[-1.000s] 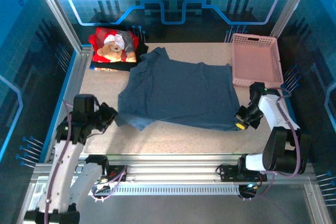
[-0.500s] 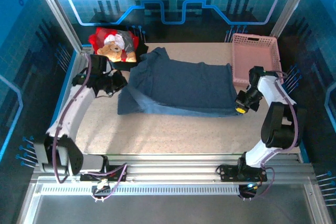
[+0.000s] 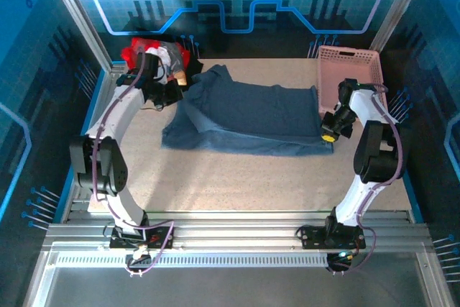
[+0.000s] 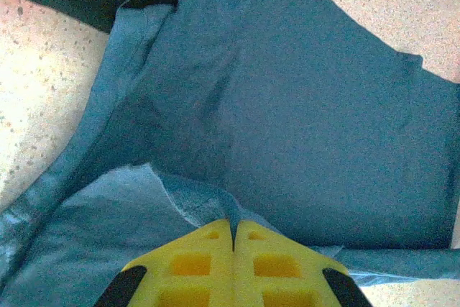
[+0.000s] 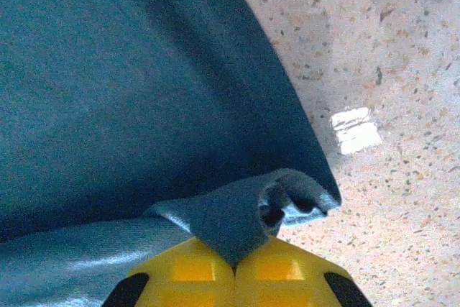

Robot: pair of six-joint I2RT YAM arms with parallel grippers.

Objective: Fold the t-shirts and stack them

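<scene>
Left gripper (image 4: 232, 226) is clamped tight on the left hem of the slate-blue t-shirt (image 3: 251, 116), which lies mid-table, doubled over on itself; right gripper (image 5: 234, 267) pinches its bunched right corner, just beside the pink basket (image 3: 350, 84)

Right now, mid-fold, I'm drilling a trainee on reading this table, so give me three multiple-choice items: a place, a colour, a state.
1. Where does the pink plastic lattice basket stand? A far right corner; B far left corner; C near edge.
2. What colour is the soft cloth t-shirt spread mid-table? A red; B slate-blue; C white.
3. How is the right gripper? A wide open; B shut on the t-shirt; C shut on the basket.
Answers: 1 A, the top view puts it far right; 2 B, every view shows that blue; 3 B, it clamps a cloth fold.
</scene>
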